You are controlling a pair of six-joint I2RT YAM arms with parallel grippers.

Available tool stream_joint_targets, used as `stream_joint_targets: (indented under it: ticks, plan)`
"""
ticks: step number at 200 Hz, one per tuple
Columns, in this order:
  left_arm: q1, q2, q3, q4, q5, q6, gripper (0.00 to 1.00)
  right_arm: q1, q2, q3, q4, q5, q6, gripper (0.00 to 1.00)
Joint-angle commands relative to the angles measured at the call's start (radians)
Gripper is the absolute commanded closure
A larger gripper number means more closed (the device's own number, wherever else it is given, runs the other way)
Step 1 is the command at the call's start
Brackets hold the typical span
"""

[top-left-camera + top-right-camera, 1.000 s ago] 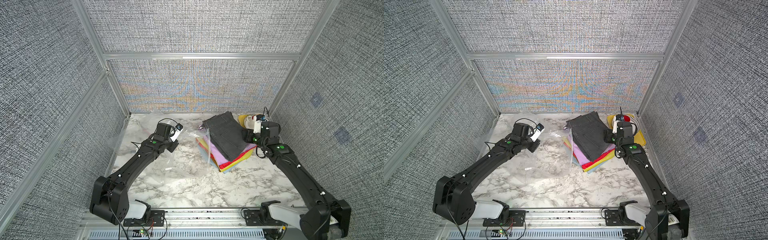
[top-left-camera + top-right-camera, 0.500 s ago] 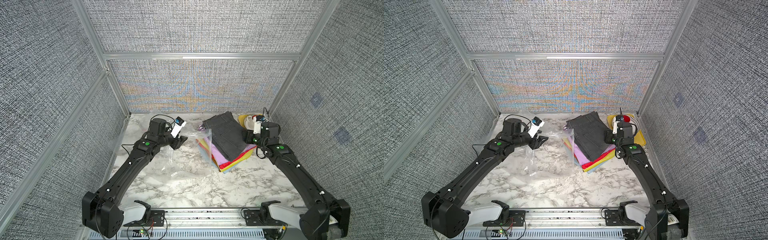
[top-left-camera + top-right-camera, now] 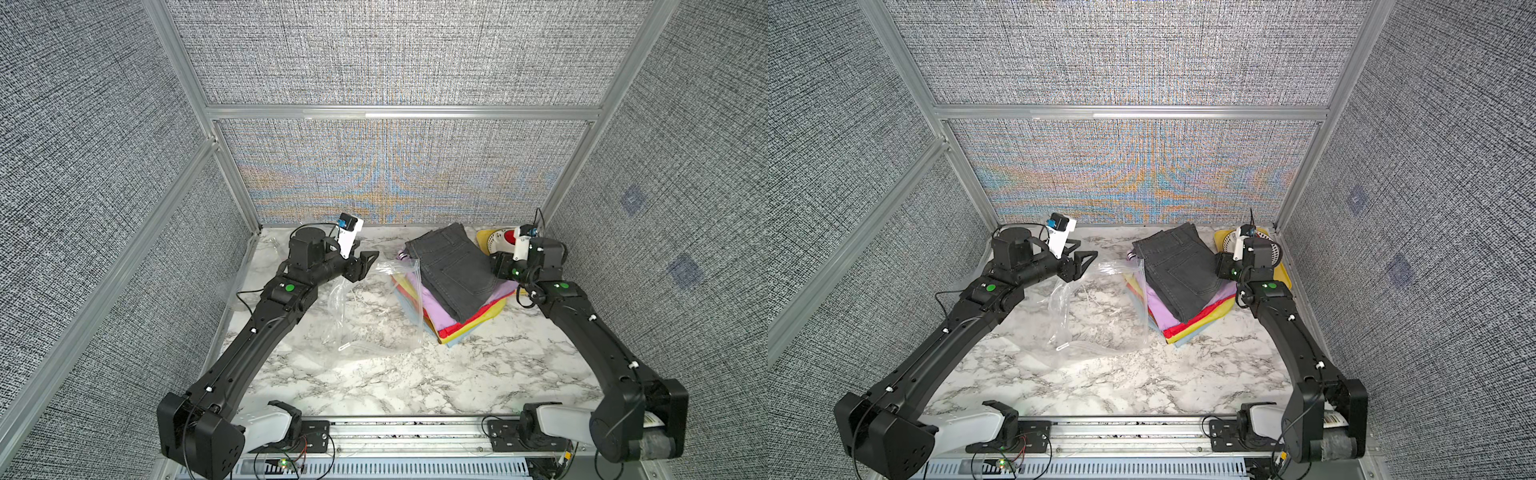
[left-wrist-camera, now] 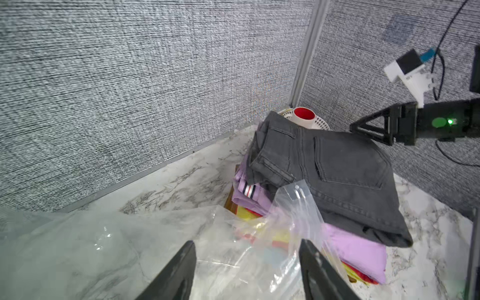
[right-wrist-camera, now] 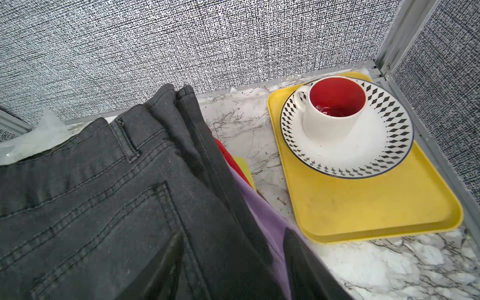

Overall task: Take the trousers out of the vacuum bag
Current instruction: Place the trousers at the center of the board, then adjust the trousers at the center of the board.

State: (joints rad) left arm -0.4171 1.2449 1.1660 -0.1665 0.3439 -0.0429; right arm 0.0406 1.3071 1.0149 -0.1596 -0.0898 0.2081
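trousers: a folded stack of cloth garments [image 3: 453, 282], dark grey denim on top, then lilac, red, yellow and light blue layers, sits on the white marble table [image 3: 374, 382] right of centre, near the back wall.
left gripper: the left gripper [image 4: 245, 245] hangs above the table, left of the stack; its jaws are spread and nothing is pinched between them.
vacuum bag: the large, crinkly, clear plastic bag [image 3: 365, 320] lies slumped and empty-looking just below the left gripper. its zip edge leans against the stack's left side, and the lower colours show through the film there.
right gripper: the right gripper [image 5: 233, 235] is over the stack's right edge, fingers apart above denim and lilac cloth, clamped on nothing that i can see.
yellow plastic tray: it [image 5: 376, 207] sits in the back right corner, apart from the stack, with a diamond-rimmed white plate [image 5: 389, 155] and a white cup with a red inside [image 5: 330, 122].
progress: likely almost finished. the stack looks out of the bag, though i cannot tell whether its lowest corner is clear of the bag's mouth.
left to do: pull the bag clear of the stack.
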Motion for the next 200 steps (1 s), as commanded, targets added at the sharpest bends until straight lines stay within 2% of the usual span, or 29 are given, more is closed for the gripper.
stream_joint_targets:
  ticks: [1,28,62,96,144,200]
  plan:
    - [0.000,0.025,0.030,0.082,-0.012,-0.081,0.32,-0.024,0.046,0.030,0.039,-0.093,-0.046,0.32]
    - [0.000,0.068,0.082,0.050,-0.082,-0.121,0.30,-0.070,0.129,0.056,0.052,-0.199,-0.068,0.26]
    - [0.000,0.064,0.089,0.045,-0.080,-0.098,0.28,-0.121,0.235,0.056,0.075,-0.297,-0.060,0.20]
    - [0.001,0.027,0.067,0.028,-0.123,-0.066,0.28,-0.126,0.304,0.032,0.088,-0.370,-0.033,0.15]
    - [0.001,-0.017,0.012,0.028,-0.178,-0.037,0.27,-0.111,0.306,-0.089,0.168,-0.493,0.129,0.11]
    - [0.000,-0.026,-0.012,0.035,-0.249,-0.061,0.27,-0.008,0.233,-0.195,0.235,-0.470,0.325,0.12]
